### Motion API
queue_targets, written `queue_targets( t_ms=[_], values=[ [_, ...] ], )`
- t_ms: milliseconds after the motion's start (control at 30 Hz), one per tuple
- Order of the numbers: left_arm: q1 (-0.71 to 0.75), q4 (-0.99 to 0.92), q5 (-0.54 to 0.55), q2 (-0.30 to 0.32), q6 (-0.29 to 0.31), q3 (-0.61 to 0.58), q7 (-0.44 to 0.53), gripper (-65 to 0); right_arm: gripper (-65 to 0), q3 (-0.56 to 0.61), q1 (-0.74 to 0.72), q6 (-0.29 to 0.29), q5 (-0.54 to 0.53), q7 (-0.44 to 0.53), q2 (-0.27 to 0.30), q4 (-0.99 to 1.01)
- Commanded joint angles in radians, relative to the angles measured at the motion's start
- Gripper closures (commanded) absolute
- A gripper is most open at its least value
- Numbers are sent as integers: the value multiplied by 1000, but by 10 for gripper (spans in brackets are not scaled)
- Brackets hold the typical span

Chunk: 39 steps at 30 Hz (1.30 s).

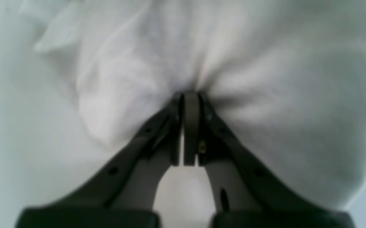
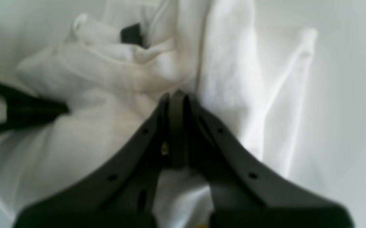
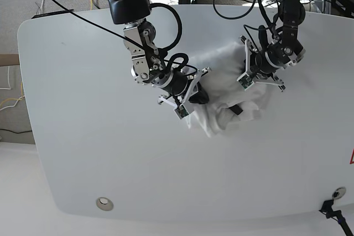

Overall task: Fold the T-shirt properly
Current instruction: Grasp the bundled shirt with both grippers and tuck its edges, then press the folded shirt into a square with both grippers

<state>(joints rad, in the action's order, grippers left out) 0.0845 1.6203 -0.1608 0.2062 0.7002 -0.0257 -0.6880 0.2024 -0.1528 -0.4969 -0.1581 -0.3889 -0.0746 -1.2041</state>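
In the base view, a white bench with rounded corners is seen from above, and a small round metal fitting is set into it near the front left corner. The arm carrying the right wrist camera is seen on the left side of this view, reaching down from the far edge toward the middle of the bench. Its right gripper is pressed into the left side of the T-shirt.

In the right wrist view, the right gripper is shown with its jaws drawn together, and a fold of the white T-shirt is pinched at the tips. The fabric is bunched in thick folds around the tips.

The T-shirt is gathered in a crumpled heap at the middle of the bench, slightly toward the far right, between the two arms. A small dark patch is visible among the white folds.

On the right side of the base view, the left gripper is buried in the right part of the heap. In the left wrist view, the left gripper is seen closed, with puckered T-shirt cloth caught at its tips.
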Motion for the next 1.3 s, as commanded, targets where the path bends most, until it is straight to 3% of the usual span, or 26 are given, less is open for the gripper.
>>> queue_targets(
  t_ms=[0, 200, 733, 967, 1167, 1267],
  values=[
    [-38, -24, 0, 5, -2, 4, 4, 0, -11, -2, 0, -6, -5, 11, 5, -18],
    [-125, -78, 4, -15, -2, 0, 4, 0, -10, -4, 75, -6, -5, 8, 39, -110],
    [-58, 105, 4, -23, -2, 4, -54, 0, -13, -2, 0, -6, -5, -2, 77, -155],
    [-52, 252, 2, -31, -2, 77, -48, 0, -13, -5, 20, -6, -7, -178, 78, -405],
    [-130, 134, 0, -31, -2, 89, -19, 0, -13, -2, 66, -6, -5, -198, 75, -409],
    [-164, 1, 0, -32, -2, 88, 58, 0, -13, -2, 60, -6, -5, -111, 75, -302]
  ],
)
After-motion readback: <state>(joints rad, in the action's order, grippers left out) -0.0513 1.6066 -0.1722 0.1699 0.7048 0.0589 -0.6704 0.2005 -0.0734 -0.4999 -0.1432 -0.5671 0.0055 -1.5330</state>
